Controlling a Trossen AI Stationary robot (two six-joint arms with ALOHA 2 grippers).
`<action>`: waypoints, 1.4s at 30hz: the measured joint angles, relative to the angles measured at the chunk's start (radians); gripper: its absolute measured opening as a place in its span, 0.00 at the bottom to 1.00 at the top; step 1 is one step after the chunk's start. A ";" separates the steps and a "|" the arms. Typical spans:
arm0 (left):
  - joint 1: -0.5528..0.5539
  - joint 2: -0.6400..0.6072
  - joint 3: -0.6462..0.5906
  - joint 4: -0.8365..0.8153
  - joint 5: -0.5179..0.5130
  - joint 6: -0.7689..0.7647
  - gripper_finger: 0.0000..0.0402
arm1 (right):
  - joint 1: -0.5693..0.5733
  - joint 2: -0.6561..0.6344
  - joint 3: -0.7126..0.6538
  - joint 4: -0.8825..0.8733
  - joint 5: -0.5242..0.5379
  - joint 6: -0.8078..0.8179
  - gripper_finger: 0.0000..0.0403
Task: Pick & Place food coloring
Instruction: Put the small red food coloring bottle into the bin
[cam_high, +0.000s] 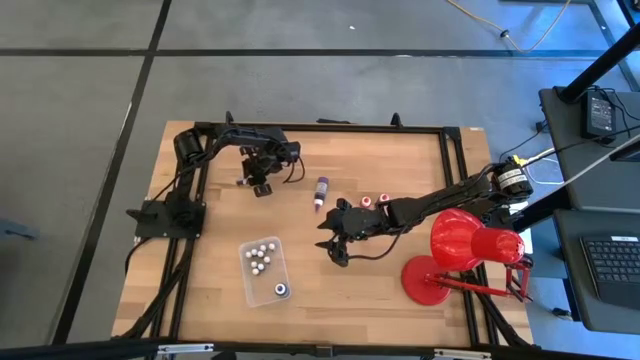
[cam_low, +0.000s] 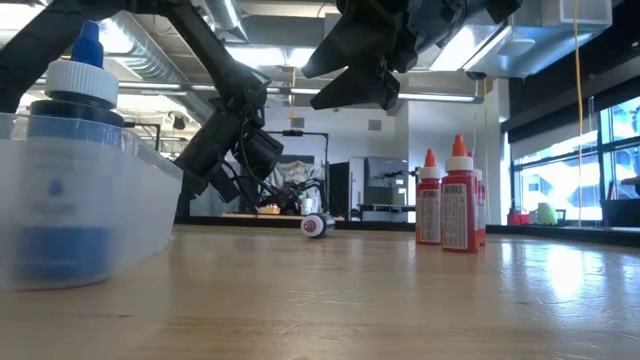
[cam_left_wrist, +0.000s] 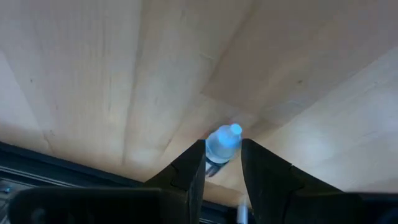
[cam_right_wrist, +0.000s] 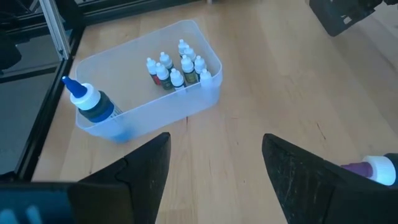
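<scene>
My left gripper (cam_high: 260, 184) is near the table's far left, shut on a small food coloring bottle (cam_left_wrist: 222, 142) with a pale blue cap. Several white-capped food coloring bottles (cam_right_wrist: 177, 70) and a blue one (cam_right_wrist: 93, 104) stand in the clear tray (cam_high: 252, 287). A purple bottle (cam_high: 321, 191) lies on its side mid-table. Two red bottles (cam_high: 375, 201) stand upright beside it. My right gripper (cam_high: 334, 240) hangs open above the table between the tray and the red bottles, with nothing between its fingers. My left gripper pinches the small bottle's body (cam_left_wrist: 212, 151) between its two fingers, slanting down from above. The bottle's nozzle end (cam_left_wrist: 235, 130) sticks out past the fingertips. I cannot tell whether the bottle is clear of the table.
A big red desk lamp (cam_high: 462, 250) stands at the table's right, near my right arm. A black frame (cam_high: 320, 127) runs around the wooden table top. Bare wood lies between the tray and my left gripper.
</scene>
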 joint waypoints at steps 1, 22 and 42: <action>0.000 0.000 0.000 0.005 -0.001 0.003 0.25 | 0.000 0.000 0.000 0.000 0.000 -0.001 0.63; 0.000 0.000 0.000 0.070 -0.016 0.010 0.25 | 0.000 0.000 0.000 -0.023 -0.001 -0.003 0.63; -0.001 0.000 0.000 0.044 0.046 0.010 0.25 | 0.000 0.000 0.000 -0.024 -0.001 -0.003 0.63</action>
